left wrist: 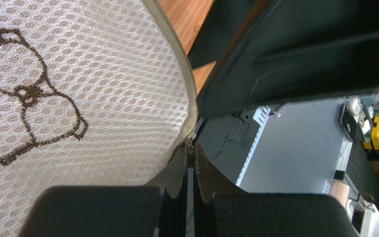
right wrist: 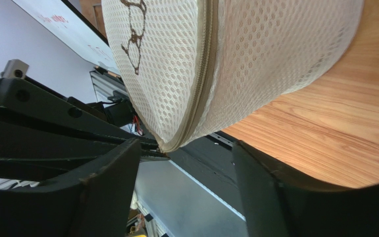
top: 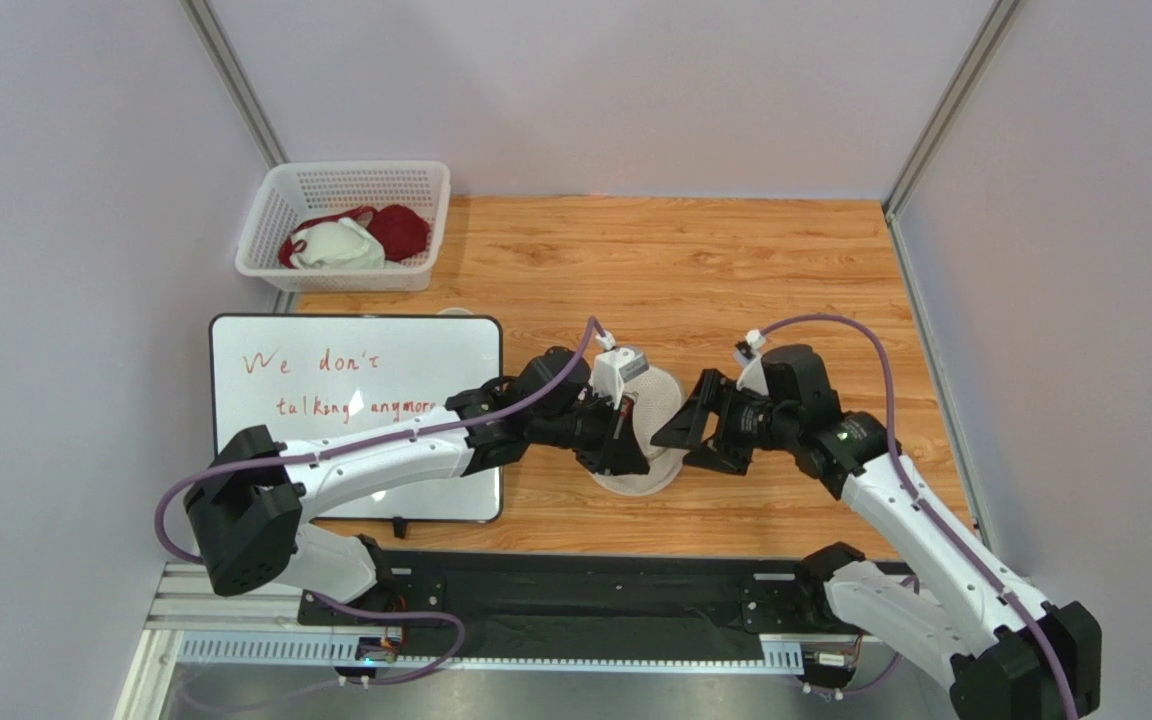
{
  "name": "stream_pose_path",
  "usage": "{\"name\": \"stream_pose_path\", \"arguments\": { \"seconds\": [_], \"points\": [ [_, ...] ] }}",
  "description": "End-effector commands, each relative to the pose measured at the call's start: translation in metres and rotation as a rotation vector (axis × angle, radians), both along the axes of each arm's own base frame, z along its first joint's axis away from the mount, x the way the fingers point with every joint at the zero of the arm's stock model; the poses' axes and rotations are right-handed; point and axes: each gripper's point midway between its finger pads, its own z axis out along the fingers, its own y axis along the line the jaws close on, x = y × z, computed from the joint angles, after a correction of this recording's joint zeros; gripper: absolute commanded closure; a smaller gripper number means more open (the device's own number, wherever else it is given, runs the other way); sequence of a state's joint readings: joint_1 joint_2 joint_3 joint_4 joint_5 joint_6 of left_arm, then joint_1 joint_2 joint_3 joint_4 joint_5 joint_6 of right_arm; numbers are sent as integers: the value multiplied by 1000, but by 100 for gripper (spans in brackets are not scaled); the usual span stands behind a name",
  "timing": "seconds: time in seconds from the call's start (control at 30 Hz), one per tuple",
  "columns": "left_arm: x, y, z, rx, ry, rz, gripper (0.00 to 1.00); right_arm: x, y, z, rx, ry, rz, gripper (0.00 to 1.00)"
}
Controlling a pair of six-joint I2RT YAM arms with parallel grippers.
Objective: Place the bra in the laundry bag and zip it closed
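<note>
The laundry bag (top: 654, 402), a round off-white mesh pouch, sits on the wooden table between both arms. Its brown bra drawing (left wrist: 28, 96) shows at the left of the left wrist view. My left gripper (left wrist: 191, 148) is shut on the small zipper pull at the bag's rim, where the beige zipper (left wrist: 184, 74) ends. In the top view this gripper (top: 630, 438) presses against the bag's left side. My right gripper (right wrist: 185, 148) stands open, with the bag's zippered edge (right wrist: 204, 74) just above the gap and touching neither finger. Its place in the top view (top: 668, 435) is the bag's right side. The bra is hidden.
A white lattice basket (top: 342, 225) with a dark red and a white garment stands at the back left. A whiteboard (top: 357, 405) with red writing lies left of the bag, under the left arm. The black base rail (top: 582, 593) runs along the near edge.
</note>
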State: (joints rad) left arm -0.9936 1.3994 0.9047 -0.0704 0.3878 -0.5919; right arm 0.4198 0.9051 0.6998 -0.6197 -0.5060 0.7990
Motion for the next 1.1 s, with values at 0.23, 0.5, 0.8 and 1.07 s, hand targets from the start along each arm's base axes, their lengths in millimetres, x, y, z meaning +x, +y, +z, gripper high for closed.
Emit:
{"name": "stream_pose_path", "arguments": {
  "seconds": [0.23, 0.5, 0.8, 1.07],
  "points": [
    [-3, 3, 17, -18, -33, 12, 100, 25, 23, 6, 113, 12, -73, 91],
    [15, 64, -13, 129, -62, 173, 100, 34, 3, 11, 124, -10, -9, 100],
    [9, 31, 21, -25, -49, 62, 100, 50, 19, 21, 107, -21, 134, 100],
    [15, 4, 55, -140, -49, 28, 100, 68, 24, 20, -39, -24, 113, 39]
  ]
}}
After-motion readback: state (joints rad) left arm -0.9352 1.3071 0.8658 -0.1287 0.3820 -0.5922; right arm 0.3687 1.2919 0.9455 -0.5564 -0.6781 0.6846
